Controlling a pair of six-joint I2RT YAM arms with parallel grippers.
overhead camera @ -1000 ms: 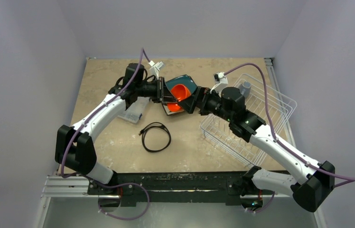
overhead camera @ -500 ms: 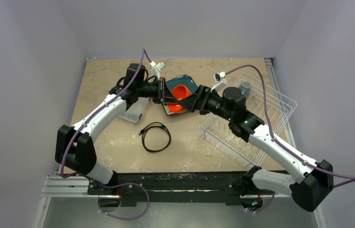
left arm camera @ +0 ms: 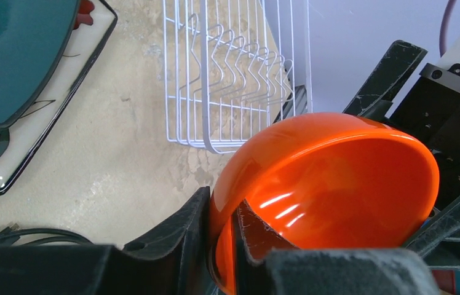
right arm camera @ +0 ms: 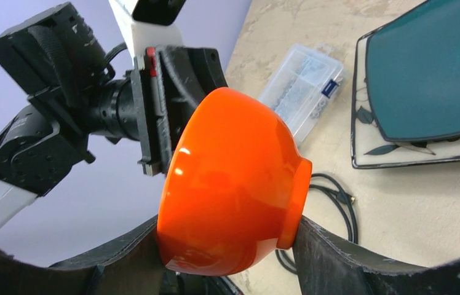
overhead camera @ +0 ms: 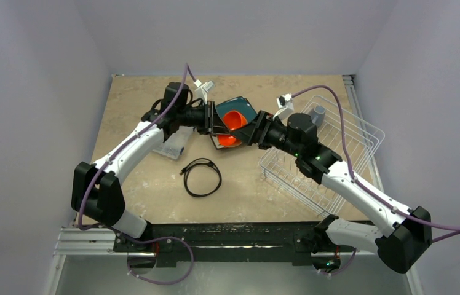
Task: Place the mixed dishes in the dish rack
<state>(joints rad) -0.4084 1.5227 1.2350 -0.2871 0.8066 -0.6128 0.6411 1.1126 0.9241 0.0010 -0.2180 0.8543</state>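
Note:
The orange bowl point(overhead camera: 233, 120) is held in the air on its side between both arms, above the dark teal plate point(overhead camera: 241, 106). My left gripper point(left arm camera: 221, 221) is shut on its rim, one finger inside and one outside. My right gripper point(right arm camera: 227, 232) spans the bowl point(right arm camera: 233, 184) from rim to foot, both fingers touching it. The teal plate point(right arm camera: 430, 67) lies on the dark-rimmed patterned plate point(right arm camera: 412, 153). The white dish rack point(overhead camera: 344, 144) stands at the right with the grey-blue mug point(overhead camera: 319, 114) in its far corner. The mint plate is out of view.
A clear plastic compartment box point(overhead camera: 174, 142) lies under the left arm. A black coiled cable point(overhead camera: 202, 177) lies on the table in front of the plates. The right forearm passes over the rack's left side.
My right gripper has closed on the bowl and its fingers now touch the bowl's rim and foot. The left gripper and the bowl have stayed almost still.

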